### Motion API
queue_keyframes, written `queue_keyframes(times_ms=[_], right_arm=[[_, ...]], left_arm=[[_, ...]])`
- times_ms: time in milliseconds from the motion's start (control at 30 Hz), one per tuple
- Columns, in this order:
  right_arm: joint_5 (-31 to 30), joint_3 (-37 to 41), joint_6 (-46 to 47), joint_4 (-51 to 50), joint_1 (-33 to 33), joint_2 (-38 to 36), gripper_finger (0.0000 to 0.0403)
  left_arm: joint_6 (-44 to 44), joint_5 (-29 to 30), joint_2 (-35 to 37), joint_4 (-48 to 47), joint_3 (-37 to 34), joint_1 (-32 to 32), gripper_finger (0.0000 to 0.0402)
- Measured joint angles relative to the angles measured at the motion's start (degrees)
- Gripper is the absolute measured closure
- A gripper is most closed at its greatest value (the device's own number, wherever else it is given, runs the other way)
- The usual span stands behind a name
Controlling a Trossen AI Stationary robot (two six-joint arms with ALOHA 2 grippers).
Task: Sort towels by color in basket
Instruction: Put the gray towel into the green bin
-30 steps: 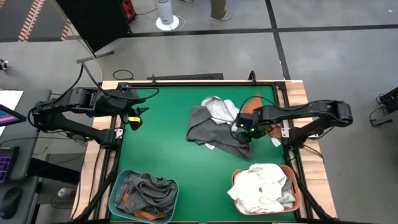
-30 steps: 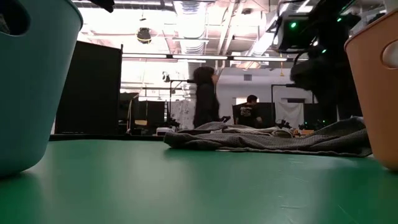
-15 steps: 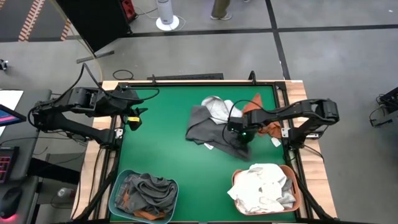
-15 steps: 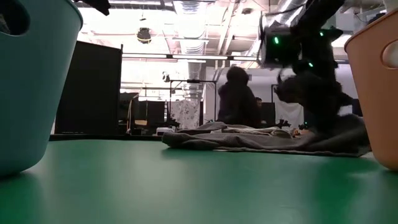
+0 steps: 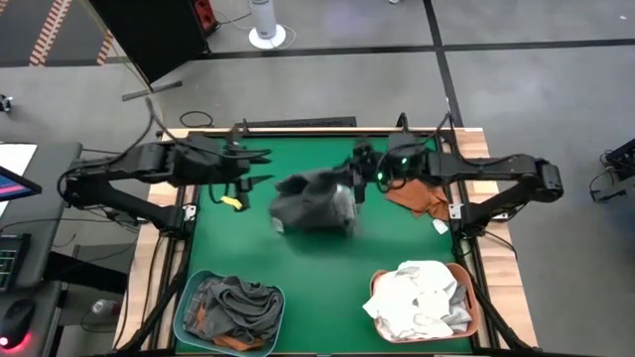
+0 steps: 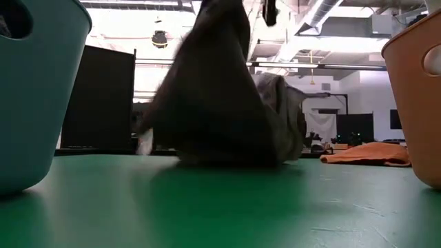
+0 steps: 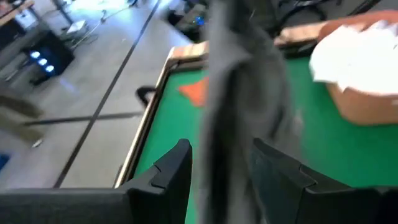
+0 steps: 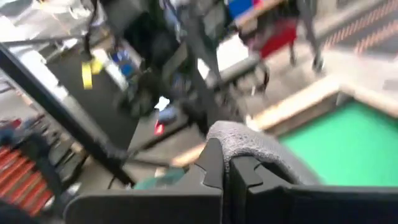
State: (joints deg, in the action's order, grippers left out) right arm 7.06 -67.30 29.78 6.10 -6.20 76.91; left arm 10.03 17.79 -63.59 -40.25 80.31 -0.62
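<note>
Towels: dark grey towel (image 5: 313,201) hangs mid-table, pinched in the closed right gripper (image 5: 359,177); left gripper (image 5: 253,169) half open, empty. Both baskets hold cloths; orange towel (image 5: 417,198) remains by the right edge.

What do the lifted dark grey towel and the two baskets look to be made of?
Dark grey towel: soft woven or terry cloth, matte; it drapes in limp folds.
Teal basket and orange basket: probably moulded plastic; smooth, faintly glossy walls with rounded rims, though the look leaves silicone open.

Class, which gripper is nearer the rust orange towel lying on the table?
Right. The right gripper hangs beside the rust orange towel; the left gripper is across the table.
</note>
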Motion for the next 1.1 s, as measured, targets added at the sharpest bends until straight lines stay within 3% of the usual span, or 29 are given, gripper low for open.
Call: queue_keyframes(times_ms=[300,500,767,867,1000,1100], right_arm=[[-6.0,-13.25,-8.82,-2.25,0.57,4.65,0.0384],[-4.97,-20.19,-9.33,-5.26,0.69,9.6,0.0384],[-1.75,-25.48,-9.31,-6.21,1.78,12.49,0.0381],[-1.55,-25.54,-9.31,-6.02,1.84,12.32,0.0377],[-0.96,-25.54,-9.29,-6.51,1.89,12.18,0.0356],[0.74,-25.54,-9.1,-8.19,2.11,12.12,0.0326]], left_arm=[[-4.94,-1.26,-7.96,14.77,0.04,0.27,0.025],[-7.31,-1.17,-10.42,23.33,0.11,2.93,0.025],[-6.42,-1.29,-10.8,26.77,0.11,4.79,0.0254],[-4.35,-2.15,-10.54,28.06,0.11,4.76,0.0282],[-4.82,-2.37,-10.36,28.17,0.11,4.76,0.0378],[-5.4,-2.27,-10.25,28.49,0.11,5.19,0.0396]])
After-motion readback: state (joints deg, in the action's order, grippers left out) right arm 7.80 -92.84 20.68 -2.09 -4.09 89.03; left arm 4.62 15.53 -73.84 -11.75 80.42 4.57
